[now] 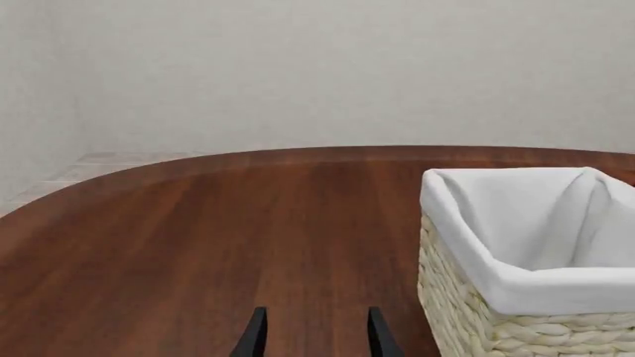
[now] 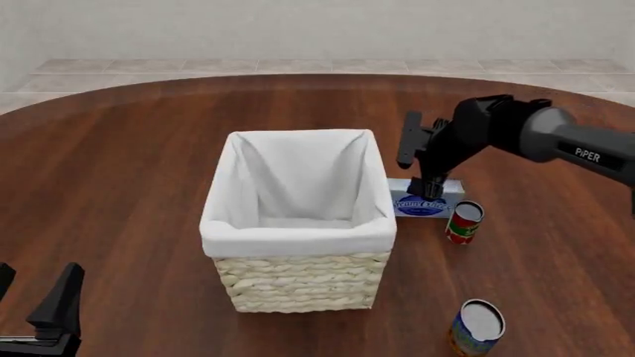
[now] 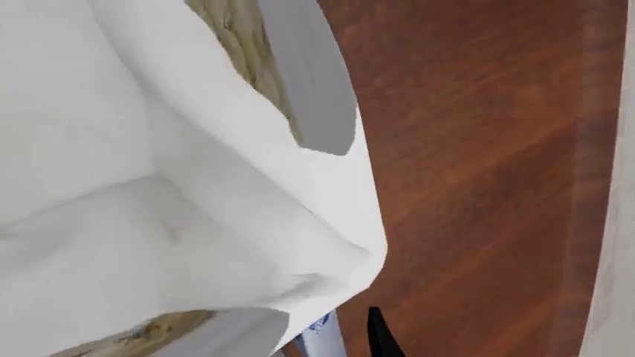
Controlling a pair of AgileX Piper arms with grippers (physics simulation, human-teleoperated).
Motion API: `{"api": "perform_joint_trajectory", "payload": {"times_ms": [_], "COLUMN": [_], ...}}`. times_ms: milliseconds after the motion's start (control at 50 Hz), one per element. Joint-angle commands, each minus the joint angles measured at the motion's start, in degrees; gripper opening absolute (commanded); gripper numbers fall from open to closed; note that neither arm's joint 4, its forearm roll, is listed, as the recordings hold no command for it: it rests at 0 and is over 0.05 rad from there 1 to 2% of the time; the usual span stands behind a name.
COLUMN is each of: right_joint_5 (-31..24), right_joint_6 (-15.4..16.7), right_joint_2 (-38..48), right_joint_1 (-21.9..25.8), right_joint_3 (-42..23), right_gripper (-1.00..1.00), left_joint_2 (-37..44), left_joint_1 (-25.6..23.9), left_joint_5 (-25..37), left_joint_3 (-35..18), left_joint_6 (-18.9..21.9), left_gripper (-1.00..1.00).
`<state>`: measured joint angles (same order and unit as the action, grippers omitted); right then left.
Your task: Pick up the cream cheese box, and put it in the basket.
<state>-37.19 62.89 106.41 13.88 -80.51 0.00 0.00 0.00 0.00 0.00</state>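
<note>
The cream cheese box [image 2: 427, 202], white and pale blue with a dark blue oval logo, lies on the table just right of the basket [image 2: 297, 286]. My right gripper [image 2: 427, 186] points down onto the box's top. In the right wrist view one black finger [image 3: 381, 338] shows beside a sliver of the box [image 3: 323, 331]; it stands at open width, and the other finger is hidden behind the basket's white liner [image 3: 149, 186]. My left gripper [image 2: 35, 288] is open and empty at the near left, far from the box; its fingers [image 1: 254, 336] point past the basket [image 1: 516, 297].
A red-green can [image 2: 463, 222] stands upright just right of the box, close to my right gripper. A blue-yellow can [image 2: 477, 327] stands nearer the front edge. The round brown table [image 2: 119, 163] ends in a curved far rim.
</note>
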Motion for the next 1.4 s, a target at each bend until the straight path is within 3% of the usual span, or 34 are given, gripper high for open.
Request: {"api": "perform_joint_trajectory", "payload": {"times_ms": [20, 360, 560, 720, 840, 900, 940, 1100, 1120, 1180, 1200, 1220, 1240, 1400], "right_joint_5": [0.7, -0.6, -2.0, -1.0, 0.3, 2.6, 2.1, 3.3, 5.0, 5.1, 6.1, 7.0, 8.4, 7.4], "right_joint_6": [2.1, 3.2, 3.3, 4.9, 8.6, 12.4, 11.5, 14.2, 16.2, 16.3, 18.2, 18.5, 19.7, 18.5], "right_joint_2": [2.8, 5.5, 8.5, 7.6, 7.6, 7.0, 7.7, 6.7, 6.3, 6.7, 5.6, 5.3, 4.9, 4.8], "right_joint_1": [-0.9, -1.1, -1.2, -0.8, -3.1, -4.4, -4.2, -4.5, -5.0, -5.7, -5.3, -5.8, -6.7, -6.0], "right_joint_3": [-1.4, -2.2, -6.0, -3.7, -1.9, 1.1, -0.2, 2.0, 3.4, 2.8, 5.6, 5.8, 6.6, 5.0], "right_gripper": [1.00, 1.00, 1.00, 1.00, 1.00, 1.00, 1.00, 1.00, 1.00, 1.00, 1.00, -1.00, -1.00, -1.00], "left_joint_2": [0.0, 0.0, 0.0, 0.0, 0.0, 0.0, 0.0, 0.0, 0.0, 0.0, 0.0, 0.0, 0.0, 0.0], "left_joint_1": [0.0, 0.0, 0.0, 0.0, 0.0, 0.0, 0.0, 0.0, 0.0, 0.0, 0.0, 0.0, 0.0, 0.0], "left_joint_5": [0.0, 0.0, 0.0, 0.0, 0.0, 0.0, 0.0, 0.0, 0.0, 0.0, 0.0, 0.0, 0.0, 0.0], "left_joint_3": [0.0, 0.0, 0.0, 0.0, 0.0, 0.0, 0.0, 0.0, 0.0, 0.0, 0.0, 0.0, 0.0, 0.0], "left_joint_6": [0.0, 0.0, 0.0, 0.0, 0.0, 0.0, 0.0, 0.0, 0.0, 0.0, 0.0, 0.0, 0.0, 0.0], "left_gripper": [1.00, 1.00, 1.00, 1.00, 1.00, 1.00, 1.00, 1.00, 1.00, 1.00, 1.00, 1.00, 1.00, 1.00]}}
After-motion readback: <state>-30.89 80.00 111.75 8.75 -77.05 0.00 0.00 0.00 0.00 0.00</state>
